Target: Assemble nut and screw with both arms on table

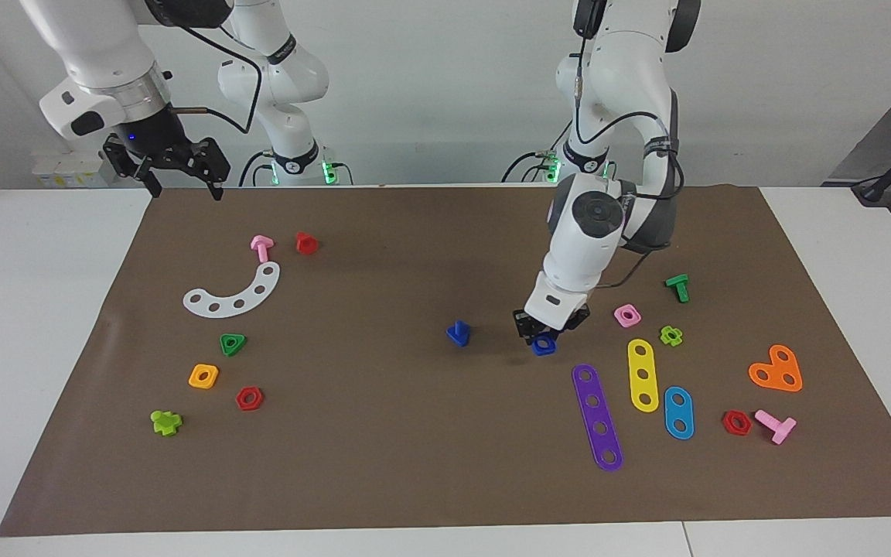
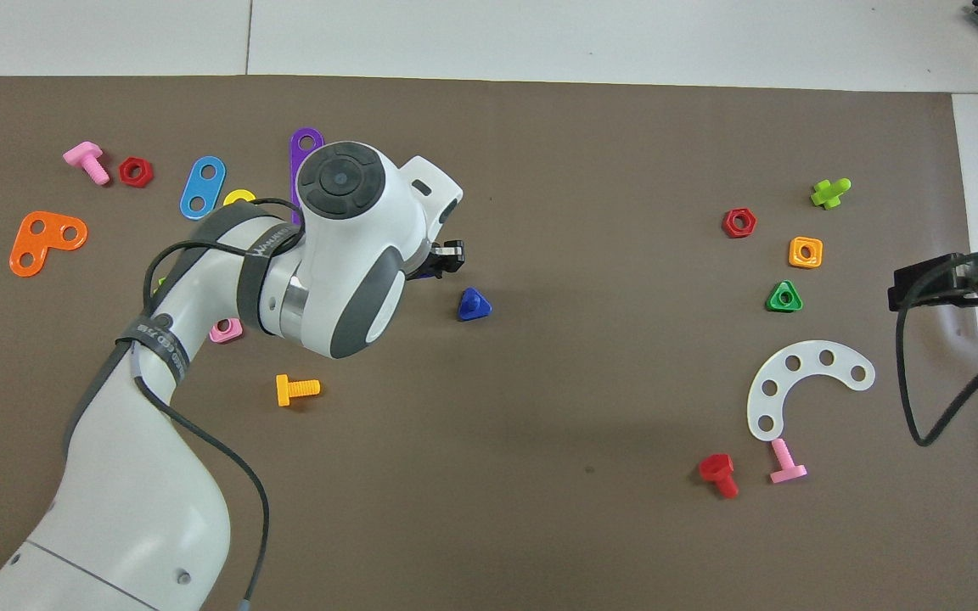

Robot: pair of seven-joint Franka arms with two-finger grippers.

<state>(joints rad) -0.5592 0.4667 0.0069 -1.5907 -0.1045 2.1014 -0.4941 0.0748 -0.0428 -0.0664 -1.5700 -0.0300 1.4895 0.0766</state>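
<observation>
The blue nut (image 1: pixel 544 345) is low at the brown mat (image 1: pixel 384 464) of the table, near its middle toward the left arm's end. My left gripper (image 1: pixel 542 339) points down, shut on the nut. In the overhead view the left gripper (image 2: pixel 443 260) sticks out from under the wrist, which hides the nut. The blue screw (image 1: pixel 458 333) (image 2: pixel 472 304) stands on its head beside the nut, a short way toward the right arm's end. My right gripper (image 1: pixel 186 184) (image 2: pixel 922 293) hangs open and holding nothing over the mat's edge at the right arm's end, waiting.
A pink square nut (image 1: pixel 627 315), yellow strip (image 1: pixel 643 374), purple strip (image 1: pixel 599 418) and blue strip (image 1: pixel 678 412) lie close to the left gripper. An orange bolt (image 2: pixel 296 389) lies under the left arm. A white curved strip (image 1: pixel 233 294) and several small parts lie toward the right arm's end.
</observation>
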